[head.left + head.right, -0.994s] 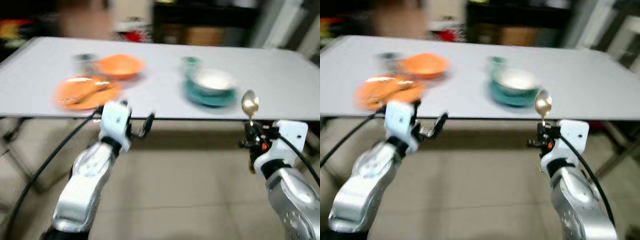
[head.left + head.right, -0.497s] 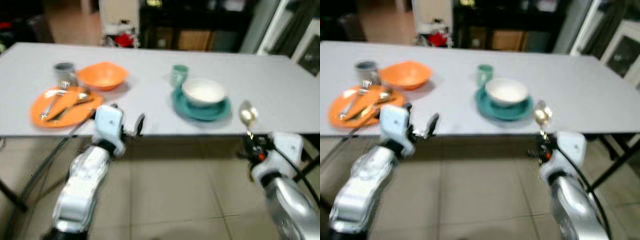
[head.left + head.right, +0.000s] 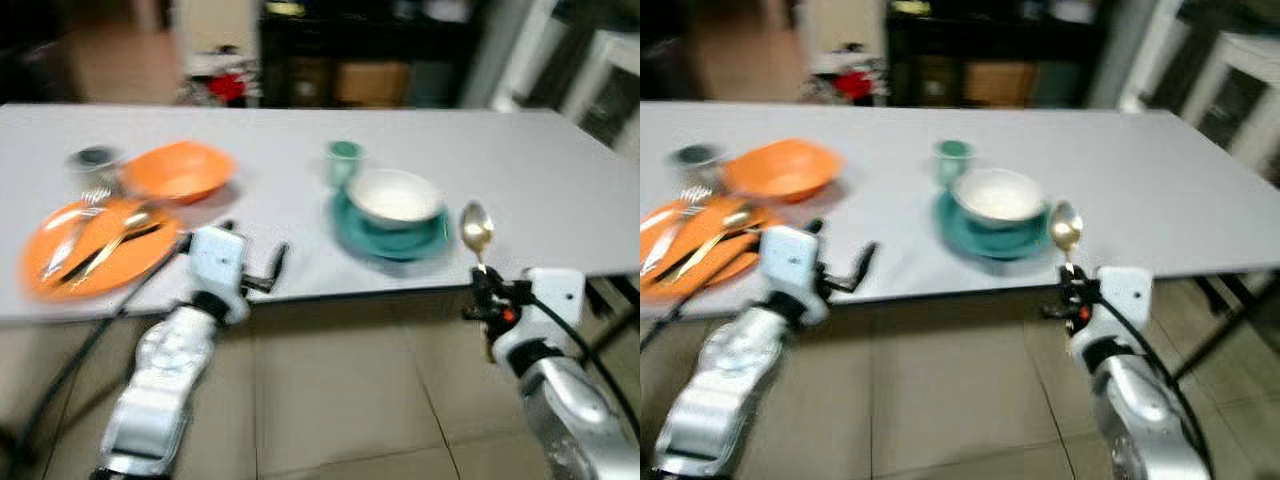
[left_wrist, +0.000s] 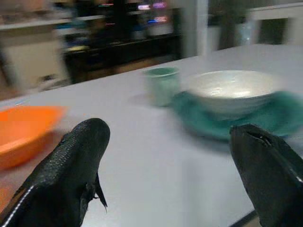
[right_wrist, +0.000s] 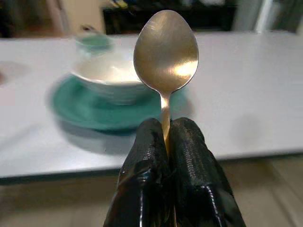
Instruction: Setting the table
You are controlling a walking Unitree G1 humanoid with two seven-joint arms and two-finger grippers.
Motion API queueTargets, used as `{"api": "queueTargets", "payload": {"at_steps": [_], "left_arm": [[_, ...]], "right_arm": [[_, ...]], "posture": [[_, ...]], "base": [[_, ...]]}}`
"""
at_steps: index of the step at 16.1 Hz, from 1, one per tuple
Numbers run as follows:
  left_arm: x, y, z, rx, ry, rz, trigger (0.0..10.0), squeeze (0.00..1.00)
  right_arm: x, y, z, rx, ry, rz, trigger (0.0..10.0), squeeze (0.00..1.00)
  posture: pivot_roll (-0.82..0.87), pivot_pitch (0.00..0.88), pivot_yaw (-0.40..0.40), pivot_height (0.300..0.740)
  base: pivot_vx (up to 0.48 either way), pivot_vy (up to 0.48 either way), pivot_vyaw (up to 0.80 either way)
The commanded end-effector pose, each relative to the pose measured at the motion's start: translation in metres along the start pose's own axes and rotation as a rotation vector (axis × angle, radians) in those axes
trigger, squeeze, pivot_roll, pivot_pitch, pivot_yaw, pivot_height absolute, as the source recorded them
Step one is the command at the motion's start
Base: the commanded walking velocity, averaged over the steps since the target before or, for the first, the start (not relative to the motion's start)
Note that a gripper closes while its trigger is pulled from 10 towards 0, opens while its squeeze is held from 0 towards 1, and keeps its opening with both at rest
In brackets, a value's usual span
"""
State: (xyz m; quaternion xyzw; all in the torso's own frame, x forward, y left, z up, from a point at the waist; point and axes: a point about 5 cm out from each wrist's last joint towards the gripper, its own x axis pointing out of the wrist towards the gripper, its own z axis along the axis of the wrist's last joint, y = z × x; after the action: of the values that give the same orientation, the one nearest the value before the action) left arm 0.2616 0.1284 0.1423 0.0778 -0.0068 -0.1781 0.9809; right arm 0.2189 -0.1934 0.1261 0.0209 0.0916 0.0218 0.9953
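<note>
Right gripper [image 3: 478, 296], lower right, pinches gold spoon [image 3: 475, 229] upright near teal plate [image 3: 392, 238]. Left gripper [image 3: 268, 272], centre-left, agape, empty.

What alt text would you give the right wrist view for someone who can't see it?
The right hand pinches a gold spoon by its handle, bowl end up, between two black fingers. Behind it, blurred, a white bowl sits on a teal plate on a white table, with a small teal cup beyond.
</note>
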Motion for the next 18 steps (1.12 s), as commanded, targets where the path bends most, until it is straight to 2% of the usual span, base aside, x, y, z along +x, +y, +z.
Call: {"api": "queueTargets", "payload": {"at_steps": [1,10,14,16,18], "left_arm": [[-0.001,0.004,0.003,0.025,-0.007,0.001,10.0,0.0],[0.002,0.002,0.008,0.032,-0.025,-0.022,10.0,0.0],[0.002,0.001,0.007,0.034,-0.023,-0.031,10.0,0.0],[0.002,-0.001,0.007,0.033,-0.021,-0.046,10.0,0.0],[0.002,-0.003,0.007,0.033,-0.009,-0.072,10.0,0.0]], "right_arm": [[0.003,0.004,0.007,0.007,-0.002,0.045,10.0,0.0],[0.014,0.002,0.021,-0.03,0.009,0.098,10.0,0.0],[0.021,0.003,0.021,-0.065,0.093,0.175,10.0,0.0],[0.032,0.002,0.025,-0.079,0.116,0.188,10.0,0.0],[0.041,0.0,0.032,-0.016,0.128,0.202,10.0,0.0]], "posture": [[-0.03,0.0,-0.052,0.74],[-0.03,0.0,-0.056,0.74],[-0.03,0.0,-0.061,0.74],[-0.03,0.0,-0.061,0.74],[-0.02,0.0,-0.059,0.74]], "base": [[0.319,0.0,0.0],[0.318,0.0,0.0],[0.318,0.0,0.0],[0.3,0.0,0.0],[0.126,0.0,0.0]]}}
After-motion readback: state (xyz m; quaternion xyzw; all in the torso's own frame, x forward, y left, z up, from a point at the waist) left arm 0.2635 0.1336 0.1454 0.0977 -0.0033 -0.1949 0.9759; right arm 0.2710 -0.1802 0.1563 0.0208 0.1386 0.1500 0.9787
